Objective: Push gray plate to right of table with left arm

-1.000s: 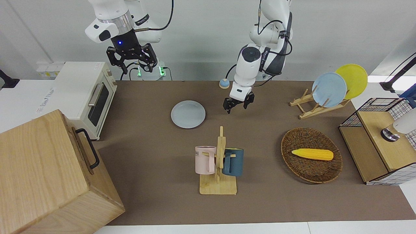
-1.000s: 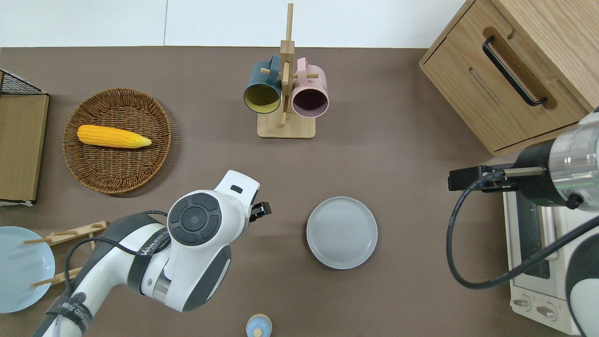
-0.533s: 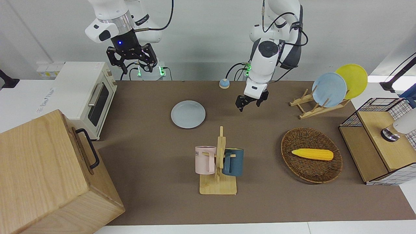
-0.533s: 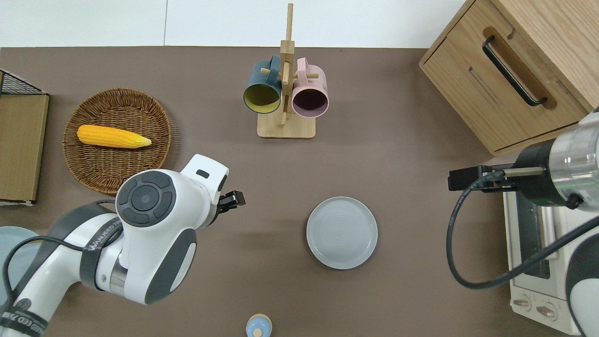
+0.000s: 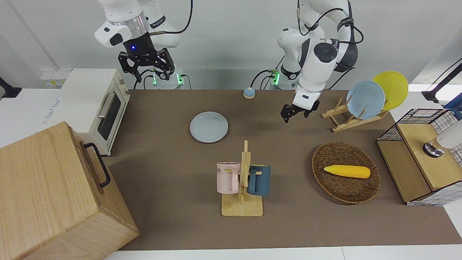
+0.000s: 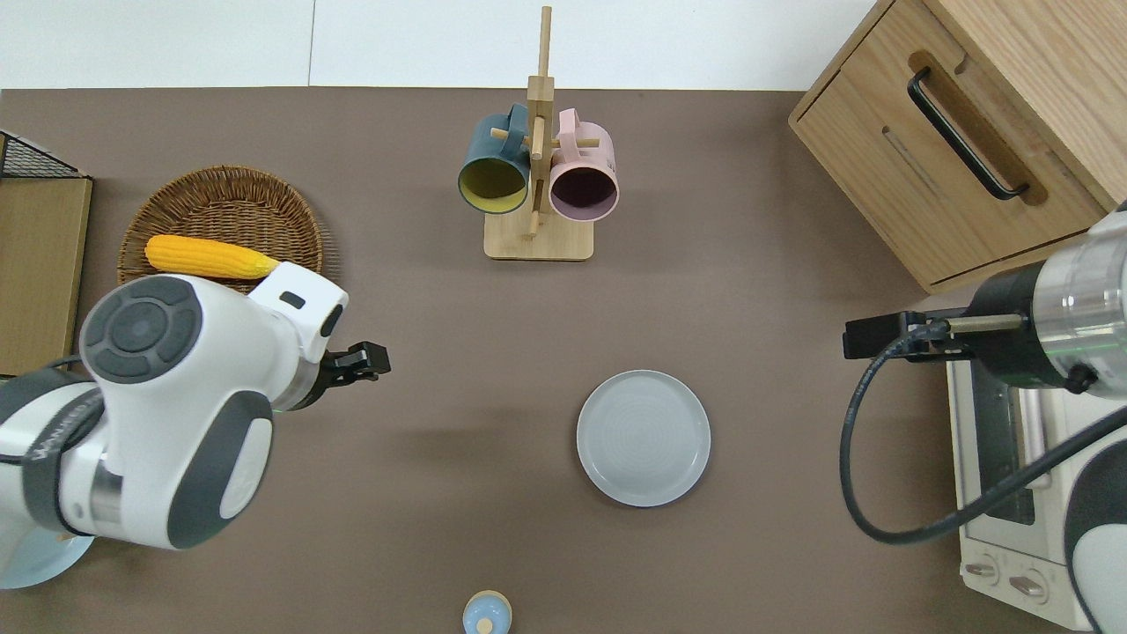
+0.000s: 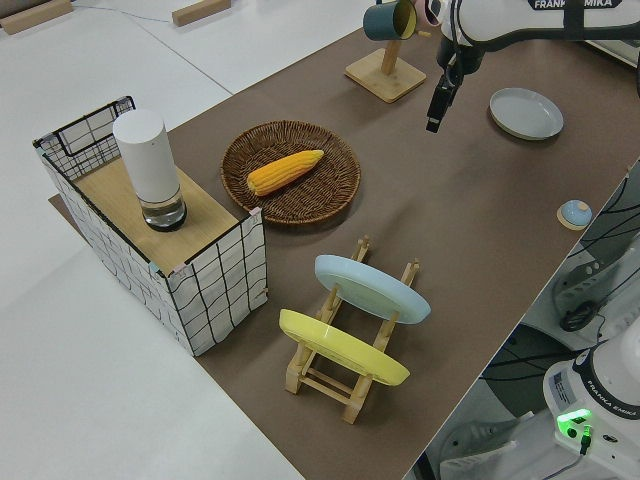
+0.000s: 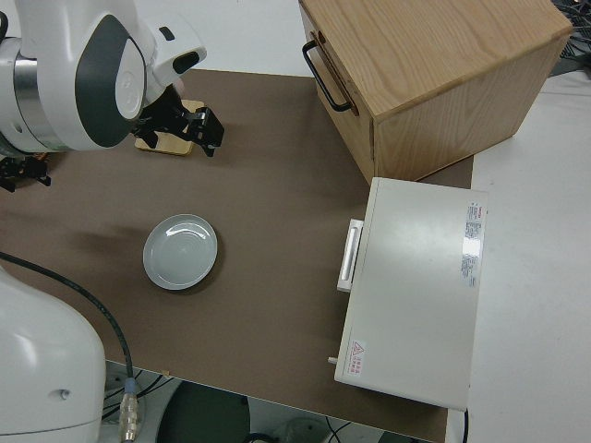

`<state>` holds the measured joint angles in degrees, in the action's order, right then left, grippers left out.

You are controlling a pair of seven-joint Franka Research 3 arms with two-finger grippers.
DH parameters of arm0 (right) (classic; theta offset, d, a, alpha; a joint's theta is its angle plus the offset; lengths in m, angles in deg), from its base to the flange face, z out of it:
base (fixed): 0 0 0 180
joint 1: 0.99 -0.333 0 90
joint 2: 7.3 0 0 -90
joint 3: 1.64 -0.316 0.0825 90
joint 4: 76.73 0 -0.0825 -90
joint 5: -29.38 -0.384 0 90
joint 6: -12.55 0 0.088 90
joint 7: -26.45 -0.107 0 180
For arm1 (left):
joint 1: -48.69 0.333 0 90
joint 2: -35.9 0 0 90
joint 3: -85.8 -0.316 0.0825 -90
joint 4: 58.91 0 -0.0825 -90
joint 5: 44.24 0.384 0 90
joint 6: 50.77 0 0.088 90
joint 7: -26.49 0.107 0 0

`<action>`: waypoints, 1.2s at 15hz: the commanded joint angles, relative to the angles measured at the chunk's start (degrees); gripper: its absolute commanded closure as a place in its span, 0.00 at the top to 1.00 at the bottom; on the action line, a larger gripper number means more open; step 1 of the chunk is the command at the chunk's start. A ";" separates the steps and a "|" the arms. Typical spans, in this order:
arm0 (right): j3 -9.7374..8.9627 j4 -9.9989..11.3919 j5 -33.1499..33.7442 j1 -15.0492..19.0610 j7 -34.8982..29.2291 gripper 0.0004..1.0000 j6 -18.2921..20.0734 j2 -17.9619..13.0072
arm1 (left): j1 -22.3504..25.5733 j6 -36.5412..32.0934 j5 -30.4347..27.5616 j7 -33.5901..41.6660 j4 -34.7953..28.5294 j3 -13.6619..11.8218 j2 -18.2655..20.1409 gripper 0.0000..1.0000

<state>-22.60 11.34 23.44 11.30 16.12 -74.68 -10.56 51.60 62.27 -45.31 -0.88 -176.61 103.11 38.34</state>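
Bring the left hand (image 6: 357,363), open and empty, low beside the round pale gray plate (image 6: 644,438); shove steadily toward the toaster end.

Front view faces the arms across the table (image 5: 169,224); overhead looks straight down; side views look diagonally along it. All share the gray plate (image 6: 644,438), well apart from the left gripper (image 6: 359,363) fingers.

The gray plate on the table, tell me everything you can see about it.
The gray plate is round and shallow, pale gray-blue with a low raised rim and faint rings in its smooth, matte well. It looks ceramic. It is empty and lies flat and upright on the brown table, nearer to the robots than the mug rack. Nothing else touches it; the left claw hangs well clear of it.
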 commanded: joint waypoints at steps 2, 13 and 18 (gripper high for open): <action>-0.23 -0.80 -0.92 0.37 -0.12 1.00 0.40 0.36 | -0.18 -6.24 -0.59 6.71 3.62 -5.27 1.43 0.99; -0.23 -0.80 -0.92 0.37 -0.12 1.00 0.39 0.36 | -2.11 -16.17 -0.68 9.71 10.91 -12.13 4.50 0.99; -0.23 -0.80 -0.92 0.37 -0.12 1.00 0.40 0.36 | -2.11 -25.31 -0.59 9.80 18.11 -13.01 4.59 0.99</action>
<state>-22.60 11.34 23.44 11.30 16.12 -74.68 -10.56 50.52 42.45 -45.32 8.26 -163.00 91.28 42.90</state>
